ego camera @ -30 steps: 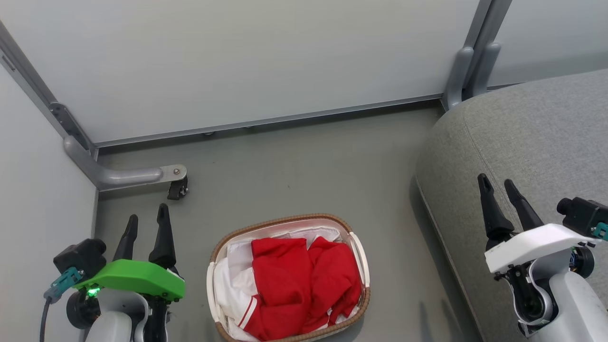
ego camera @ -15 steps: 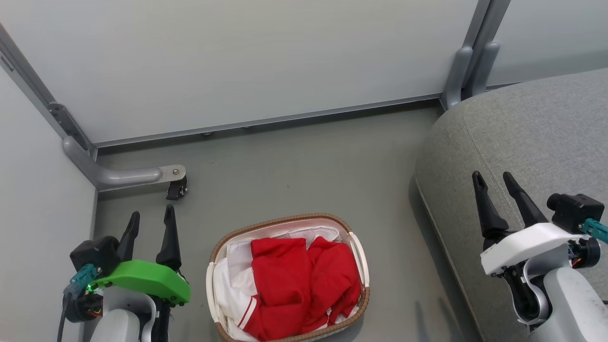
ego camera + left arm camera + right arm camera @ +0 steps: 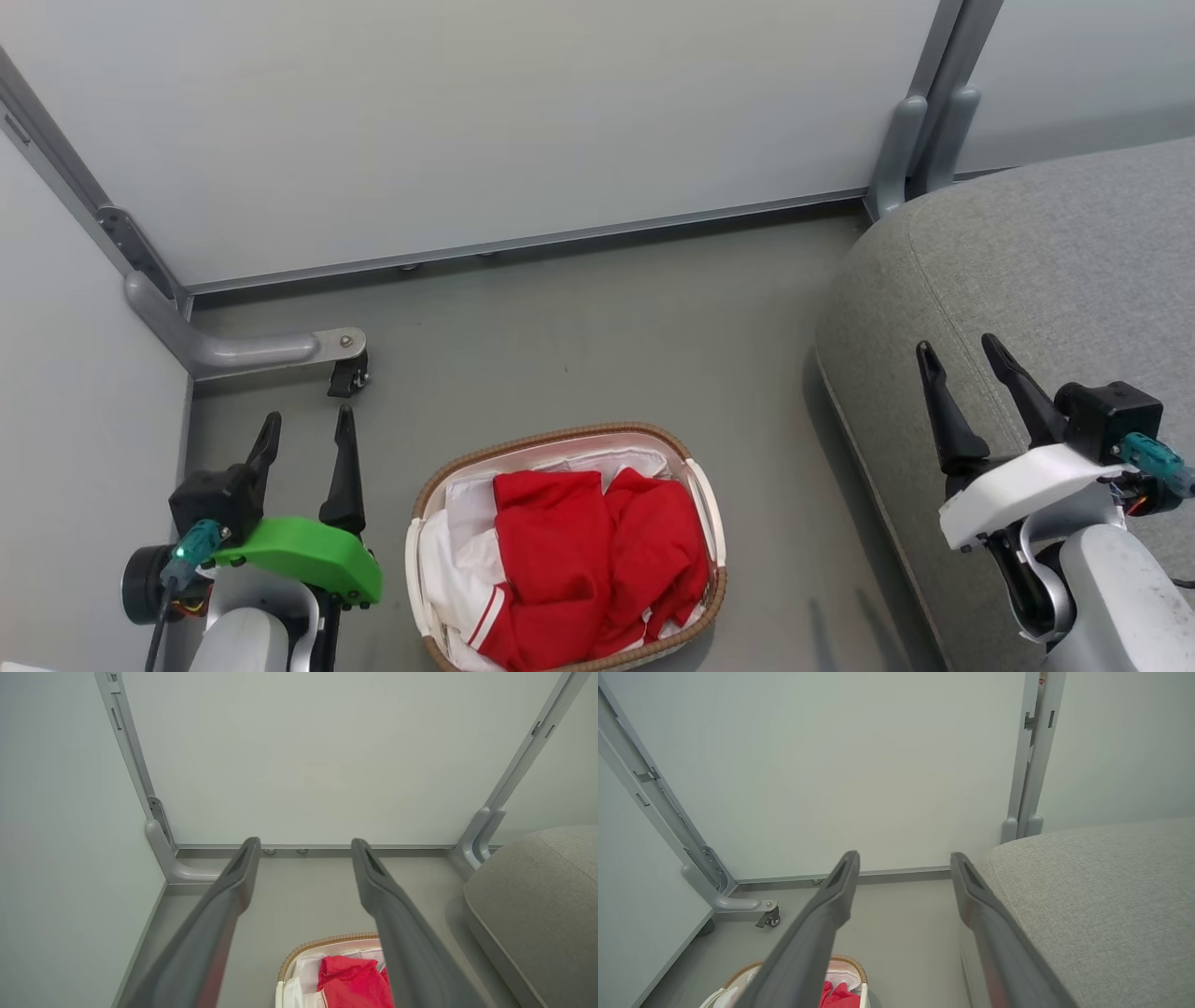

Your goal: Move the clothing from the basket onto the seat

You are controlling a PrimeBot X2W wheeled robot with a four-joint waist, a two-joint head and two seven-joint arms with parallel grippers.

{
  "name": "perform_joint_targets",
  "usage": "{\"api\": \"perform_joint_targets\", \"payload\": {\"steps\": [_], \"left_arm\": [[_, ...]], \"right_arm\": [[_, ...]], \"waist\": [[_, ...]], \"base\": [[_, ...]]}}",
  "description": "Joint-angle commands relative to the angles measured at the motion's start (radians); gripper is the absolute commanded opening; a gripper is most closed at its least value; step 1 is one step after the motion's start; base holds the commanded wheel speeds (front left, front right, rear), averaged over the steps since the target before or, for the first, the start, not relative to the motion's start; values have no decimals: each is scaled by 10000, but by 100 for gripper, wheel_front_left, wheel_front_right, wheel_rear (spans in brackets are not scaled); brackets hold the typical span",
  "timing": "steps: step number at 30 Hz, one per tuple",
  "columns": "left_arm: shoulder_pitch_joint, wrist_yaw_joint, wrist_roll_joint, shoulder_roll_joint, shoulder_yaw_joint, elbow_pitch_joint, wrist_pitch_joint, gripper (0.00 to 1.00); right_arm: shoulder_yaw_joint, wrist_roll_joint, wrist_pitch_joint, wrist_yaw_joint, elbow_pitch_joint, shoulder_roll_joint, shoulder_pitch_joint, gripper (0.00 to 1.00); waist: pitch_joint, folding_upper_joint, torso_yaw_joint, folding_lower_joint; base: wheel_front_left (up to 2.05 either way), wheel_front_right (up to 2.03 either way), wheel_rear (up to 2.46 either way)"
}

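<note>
Left arm (image 3: 299,557) and right arm (image 3: 1018,481) point forward, jaws spread wide, empty.

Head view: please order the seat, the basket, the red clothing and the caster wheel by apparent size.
1. seat, though cut by the picture's edge.
2. basket.
3. red clothing, lying inside it.
4. caster wheel.

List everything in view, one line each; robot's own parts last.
clothing: one heap, red with white trim, in the basket.
basket: one, white with brown woven rim, on the grey floor, bottom centre.
liner: one, white, inside the basket under the clothing.
seat: one, grey, right of the basket.
caster: one, black, on a grey frame foot, far left.
wall panels: several, pale grey, behind and left.
left claw: one, dark fingers, open, lower left above the floor.
right claw: one, dark fingers, open, lower right over the seat.
</note>
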Motion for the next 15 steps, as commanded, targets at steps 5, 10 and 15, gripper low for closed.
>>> {"api": "perform_joint_targets", "payload": {"steps": [5,10,15], "left_arm": [[-179,47,616,108,-56,47,-165,100],[-137,56,994,83,-60,113,-271,100],[-124,58,1322,33,25,167,-374,100]], "right_arm": [[84,-604,-176,3,18,-144,-216,100],[144,-1011,-285,2,67,-166,-191,100],[191,-1402,-386,2,109,-174,-204,100]], "waist": [[-16,0,-8,0],[-39,0,-17,0],[-18,0,-33,0]], "base": [[0,0,0],[0,0,0],[0,0,0]]}}
